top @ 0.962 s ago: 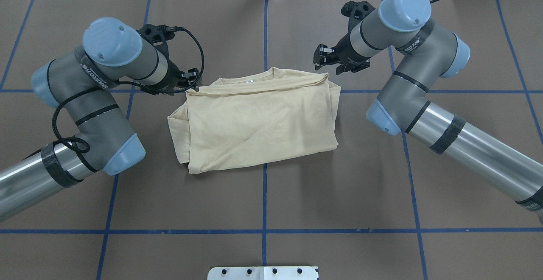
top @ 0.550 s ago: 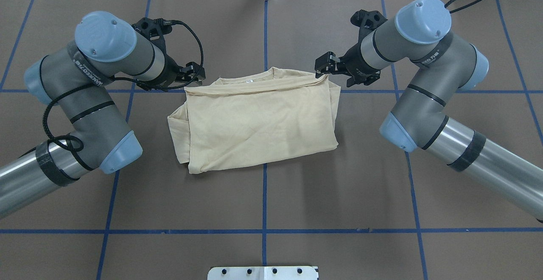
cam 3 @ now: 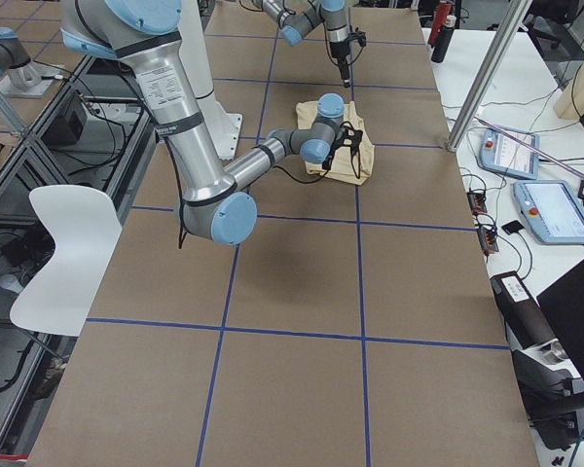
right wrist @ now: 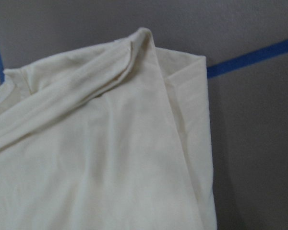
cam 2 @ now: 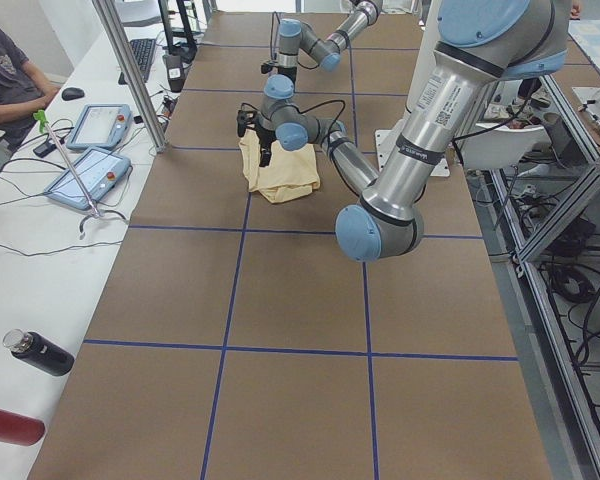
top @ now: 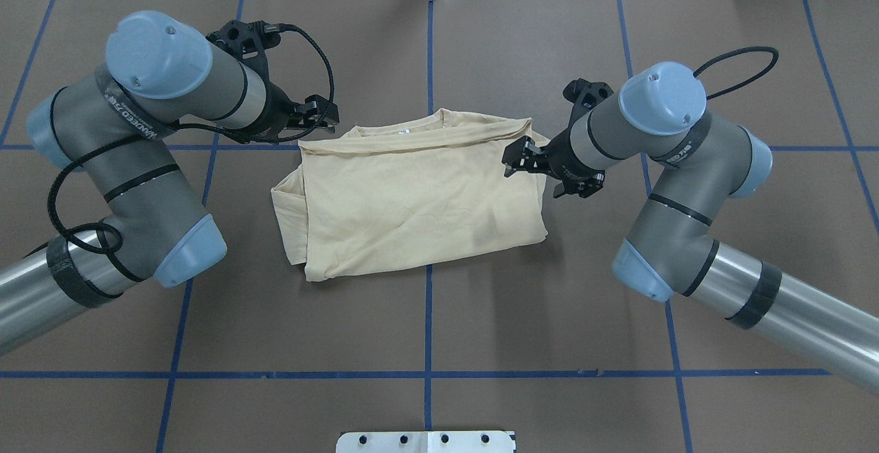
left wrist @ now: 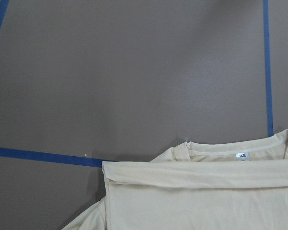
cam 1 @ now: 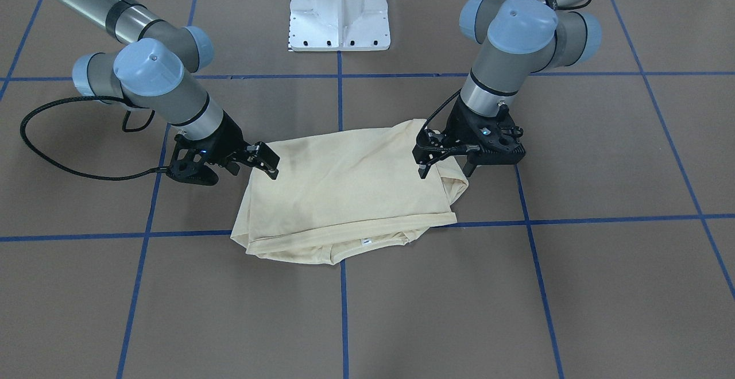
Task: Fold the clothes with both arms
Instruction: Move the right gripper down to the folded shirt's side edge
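While the folded T-shirt (top: 412, 199) lies at the middle of the table (top: 481, 316), the right gripper (top: 535, 175) hovers spread over its right edge; farther off, the left gripper (top: 323, 115), also spread, hangs at the collar corner near a tiny white neck label (left wrist: 241, 155), print unreadable.

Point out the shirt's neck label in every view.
Front-facing: neck label, lower edge of the shirt, near centre.
Overhead: label at its top edge, centre.
Exterior left: too small to tell.
Exterior right: too small to tell.
Left wrist: lower right, inside the collar.
Right wrist: not in it.
Landmark: blue tape line meeting the collar.
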`<state>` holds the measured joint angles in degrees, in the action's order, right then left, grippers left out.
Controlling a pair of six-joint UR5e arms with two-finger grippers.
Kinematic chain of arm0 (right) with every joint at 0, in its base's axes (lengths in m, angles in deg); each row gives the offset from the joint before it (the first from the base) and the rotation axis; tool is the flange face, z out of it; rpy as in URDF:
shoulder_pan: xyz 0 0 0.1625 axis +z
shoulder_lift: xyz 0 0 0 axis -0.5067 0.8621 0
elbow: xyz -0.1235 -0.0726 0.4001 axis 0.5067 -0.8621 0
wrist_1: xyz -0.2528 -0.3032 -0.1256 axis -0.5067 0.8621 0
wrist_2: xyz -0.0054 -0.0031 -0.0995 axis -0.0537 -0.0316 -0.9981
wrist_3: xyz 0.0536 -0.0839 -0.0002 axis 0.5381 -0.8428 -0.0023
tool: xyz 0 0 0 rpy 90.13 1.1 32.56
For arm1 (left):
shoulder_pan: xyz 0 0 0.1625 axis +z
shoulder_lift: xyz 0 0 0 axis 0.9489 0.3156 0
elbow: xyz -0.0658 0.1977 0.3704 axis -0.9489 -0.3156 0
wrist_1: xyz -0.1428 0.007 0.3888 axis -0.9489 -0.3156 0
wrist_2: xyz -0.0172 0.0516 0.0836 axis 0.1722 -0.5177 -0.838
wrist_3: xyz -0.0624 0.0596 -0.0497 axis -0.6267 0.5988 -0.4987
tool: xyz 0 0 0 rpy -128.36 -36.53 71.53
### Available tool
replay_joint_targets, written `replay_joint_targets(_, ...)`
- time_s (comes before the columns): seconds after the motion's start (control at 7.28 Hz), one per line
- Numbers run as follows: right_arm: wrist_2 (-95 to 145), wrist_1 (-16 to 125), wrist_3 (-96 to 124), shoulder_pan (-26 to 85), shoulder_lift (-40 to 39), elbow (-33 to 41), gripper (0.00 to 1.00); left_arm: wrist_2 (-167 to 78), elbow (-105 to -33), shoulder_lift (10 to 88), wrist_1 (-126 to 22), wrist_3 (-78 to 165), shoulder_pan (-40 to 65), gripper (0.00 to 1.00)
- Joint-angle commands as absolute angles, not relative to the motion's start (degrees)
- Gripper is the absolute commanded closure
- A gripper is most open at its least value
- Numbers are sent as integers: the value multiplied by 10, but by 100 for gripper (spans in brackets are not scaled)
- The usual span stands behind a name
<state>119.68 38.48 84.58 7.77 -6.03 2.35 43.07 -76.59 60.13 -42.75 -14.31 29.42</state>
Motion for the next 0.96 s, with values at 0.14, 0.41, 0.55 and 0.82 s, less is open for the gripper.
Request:
replay_joint_targets(0.14,1188,433,857,46,-38,52,0,431,-770,604,-429,-143,296,0)
replay_joint_targets(0.41,1187,448,857,19,-37,52,0,431,-770,602,-429,-143,296,0)
replay_joint_targets(0.55,1187,449,857,17,-37,52,13,431,-770,602,-429,-143,296,0)
replay_joint_targets(0.82,1188,449,856,19,-36,56,90,431,-771,602,-429,-144,295,0)
